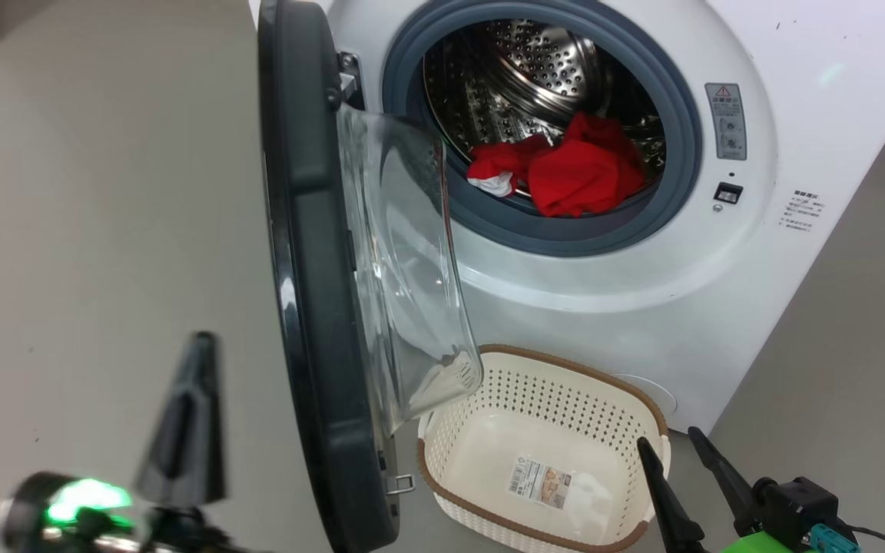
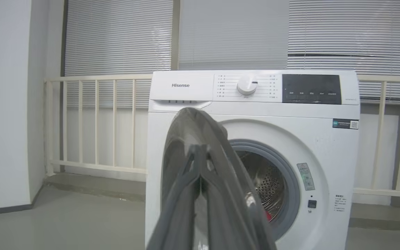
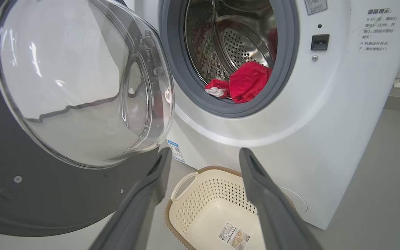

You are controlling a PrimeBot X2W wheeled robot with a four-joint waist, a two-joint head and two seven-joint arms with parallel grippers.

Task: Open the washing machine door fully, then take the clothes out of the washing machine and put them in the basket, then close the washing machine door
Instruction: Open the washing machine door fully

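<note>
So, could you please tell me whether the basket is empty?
Empty: the basket holds just its sticker; the clothes lie in the drum.

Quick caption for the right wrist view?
Open right gripper near basket; washing machine door open, red clothes in the drum.

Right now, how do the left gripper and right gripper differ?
Left gripper is shut, fingers pressed together; right gripper is open, fingers apart. Left gripper sits outside the washing machine door, over bare floor; right gripper sits on the door's inner side, by the basket. Shared: long dark fingers, nothing held.
</note>
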